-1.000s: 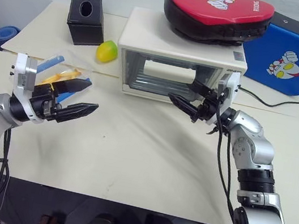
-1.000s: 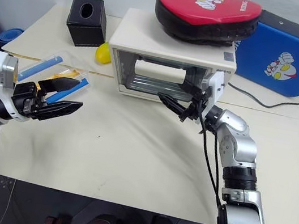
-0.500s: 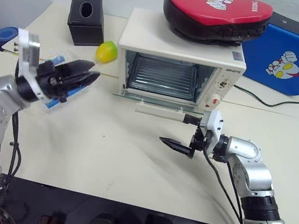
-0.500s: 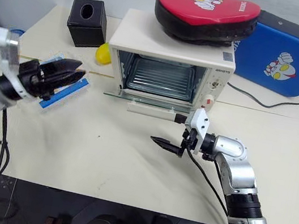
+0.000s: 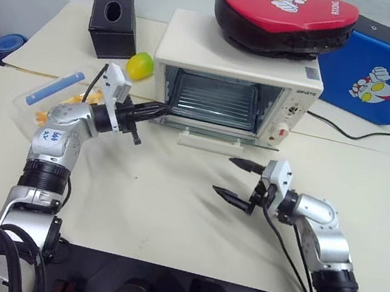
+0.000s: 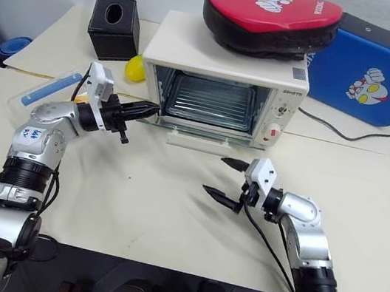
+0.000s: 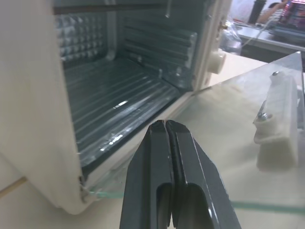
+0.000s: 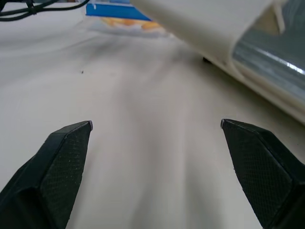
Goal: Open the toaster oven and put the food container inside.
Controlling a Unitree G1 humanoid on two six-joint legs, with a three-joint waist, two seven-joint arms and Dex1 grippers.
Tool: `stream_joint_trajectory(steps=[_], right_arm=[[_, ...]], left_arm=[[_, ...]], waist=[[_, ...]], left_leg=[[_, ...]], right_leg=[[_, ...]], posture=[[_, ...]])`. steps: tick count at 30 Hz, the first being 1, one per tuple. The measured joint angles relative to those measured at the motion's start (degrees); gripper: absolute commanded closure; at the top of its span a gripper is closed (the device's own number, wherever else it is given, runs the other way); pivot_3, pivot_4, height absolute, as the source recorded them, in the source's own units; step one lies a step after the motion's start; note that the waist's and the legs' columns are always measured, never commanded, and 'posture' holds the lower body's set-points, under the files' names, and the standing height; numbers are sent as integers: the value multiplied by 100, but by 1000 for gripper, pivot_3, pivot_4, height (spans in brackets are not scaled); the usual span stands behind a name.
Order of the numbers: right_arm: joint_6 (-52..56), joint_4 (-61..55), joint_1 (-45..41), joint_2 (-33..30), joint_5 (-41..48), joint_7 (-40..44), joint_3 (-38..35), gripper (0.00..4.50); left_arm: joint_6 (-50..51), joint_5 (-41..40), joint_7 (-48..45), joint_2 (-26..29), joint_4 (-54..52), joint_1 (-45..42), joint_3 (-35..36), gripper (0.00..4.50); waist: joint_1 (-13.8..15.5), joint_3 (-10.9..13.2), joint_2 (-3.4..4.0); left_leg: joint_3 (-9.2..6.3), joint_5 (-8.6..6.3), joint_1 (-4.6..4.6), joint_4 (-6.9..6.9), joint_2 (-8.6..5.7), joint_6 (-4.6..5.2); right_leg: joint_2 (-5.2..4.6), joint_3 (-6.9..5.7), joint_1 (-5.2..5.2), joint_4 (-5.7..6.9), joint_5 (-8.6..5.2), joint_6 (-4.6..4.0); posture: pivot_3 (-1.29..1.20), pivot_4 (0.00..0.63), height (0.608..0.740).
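Observation:
The cream-white toaster oven point(image 5: 239, 63) stands open. Its glass door is partly lowered and the white bar handle point(image 5: 208, 142) faces me. My left gripper point(image 5: 162, 108) is shut with nothing in it, its tips at the left front corner of the oven mouth. In the left wrist view the closed fingers point(image 7: 164, 143) point into the ribbed cavity. The food container point(image 5: 42, 94), clear with a blue strip and fries inside, lies on the table behind my left arm. My right gripper point(image 5: 224, 175) hangs open low over the table in front of the door, with only tabletop between its fingers point(image 8: 66, 152).
A black tissue box point(image 5: 112, 26) and a yellow-green fruit point(image 5: 139, 66) sit left of the oven. A red pad point(image 5: 284, 15) rests on the oven top, with a blue pad point(image 5: 378, 79) behind it on the right. A black cable point(image 5: 347, 130) runs from the oven's right side.
The oven door has come down from shut to partly open. My right gripper let the handle go and sank toward the table. My left gripper shut and swung from the container to the oven mouth.

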Motion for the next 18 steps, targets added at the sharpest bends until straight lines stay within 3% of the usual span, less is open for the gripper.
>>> stream_joint_trajectory(steps=[7, 15, 18], right_arm=[[-17, -1193, 2159, -227, 380, -431, -940, 0], [72, -2247, 2529, -92, 916, -1060, -1472, 0], [106, -2420, 2215, -85, 1006, -1123, -1381, 0]], left_arm=[[-424, 558, 67, -110, -213, 910, -289, 4469], [-552, 479, 676, -444, -1018, 1822, 42, 4469], [-538, 198, 806, -511, -1604, 2423, 361, 3843]], waist=[[9, 1, -1], [10, 1, -1], [-13, 1, -1]], left_leg=[[6, 3, 7, 3, -1, 0], [8, 7, 30, -7, 1, -8], [10, 7, 31, -10, 2, -7]], right_leg=[[0, 15, 5, -5, 1, 2], [1, 22, 17, -3, 0, 1], [1, 25, 15, -2, 0, 1]], posture=[[0, 150, 740], [0, 150, 740], [0, 150, 740]])
